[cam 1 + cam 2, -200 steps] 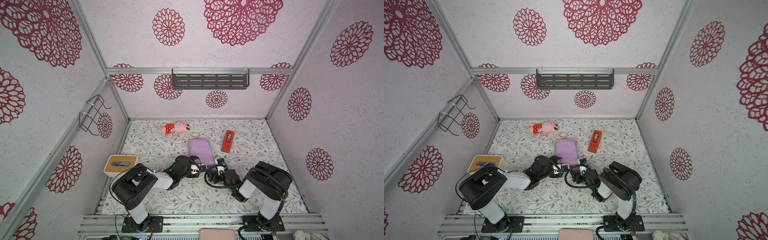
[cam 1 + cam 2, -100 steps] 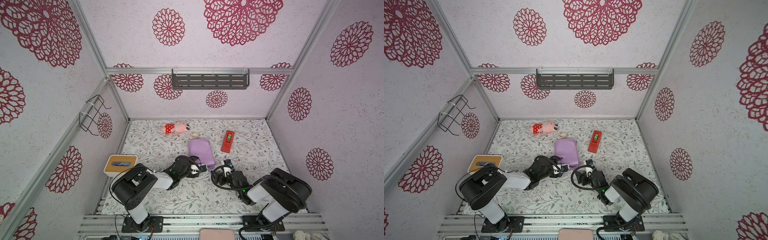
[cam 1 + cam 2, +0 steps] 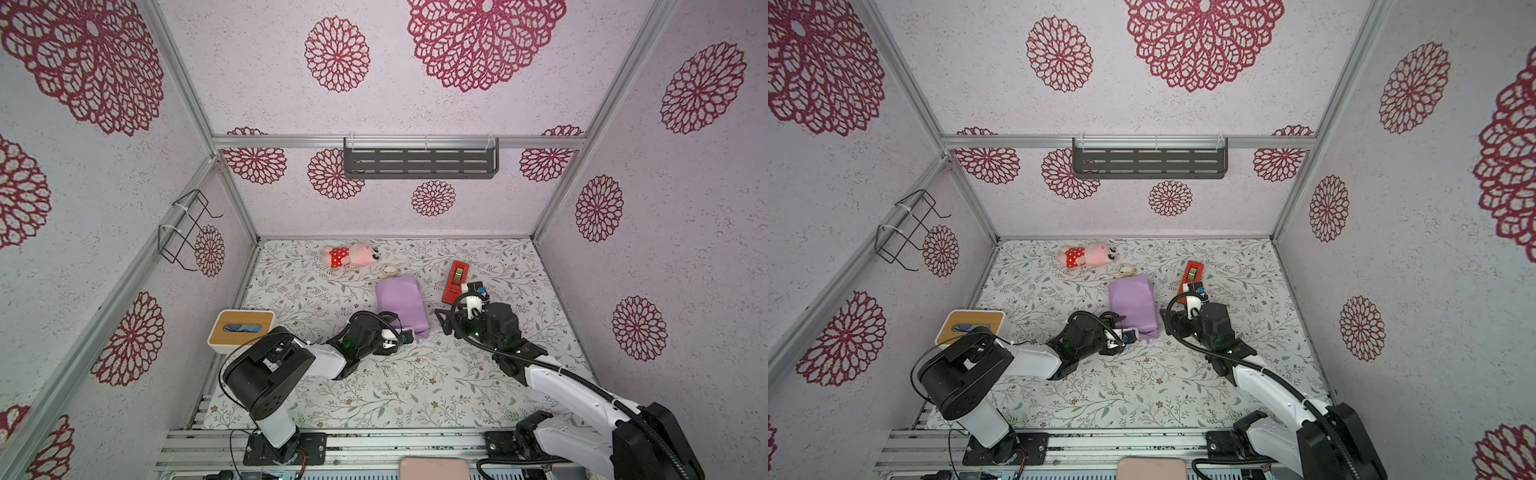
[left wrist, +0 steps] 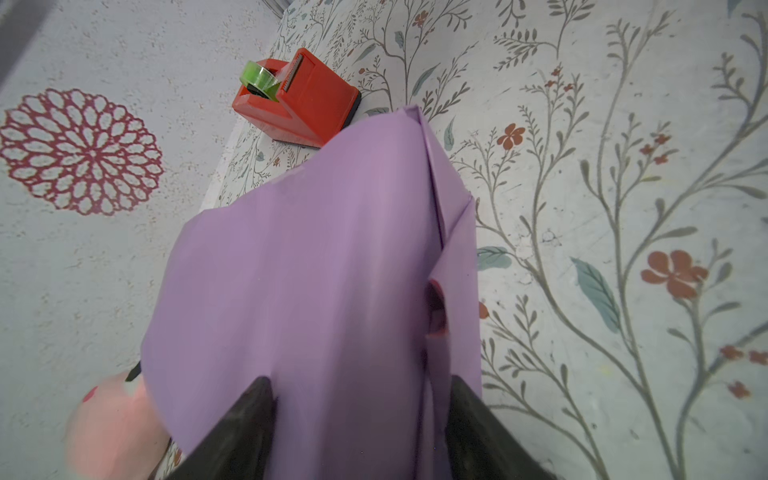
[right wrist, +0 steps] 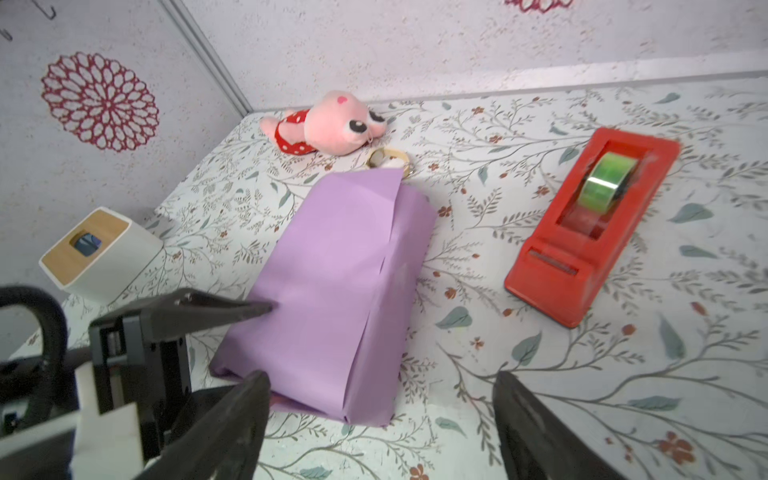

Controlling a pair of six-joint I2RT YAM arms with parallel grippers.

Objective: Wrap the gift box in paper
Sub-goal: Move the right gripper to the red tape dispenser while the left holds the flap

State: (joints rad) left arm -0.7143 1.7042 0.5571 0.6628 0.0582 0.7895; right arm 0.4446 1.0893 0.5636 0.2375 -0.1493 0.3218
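The paper (image 3: pixel 401 305) lies on the surface (image 3: pixel 415 386) as a lilac sleeve directly ahead of my left end effector (image 4: pixel 359 382). Its fingers (image 4: pixel 245 428) stand spread astride the sleeve's near end. Both press on the sleeve, holding it between them. The gift box is hidden from me; I judge it sits inside the sleeve. My right end effector (image 5: pixel 379 374) is spread and empty, just beside the sleeve's near corner.

The biggest risk is tightening my left on hollow overhang instead of the box. The thin sheet would crumple, or the whole parcel would slide away, since nothing braces its far end. Next, the overlap seam (image 5: pixel 382 266) looks loose, with no tape that I can make out, so a tug could spring it open. The tape dispenser (image 5: pixel 590 224) stands just beyond my right end effector, where a careless reach would knock it. Smallest, the ring (image 5: pixel 386 158) at the sleeve's far end could get shoved.
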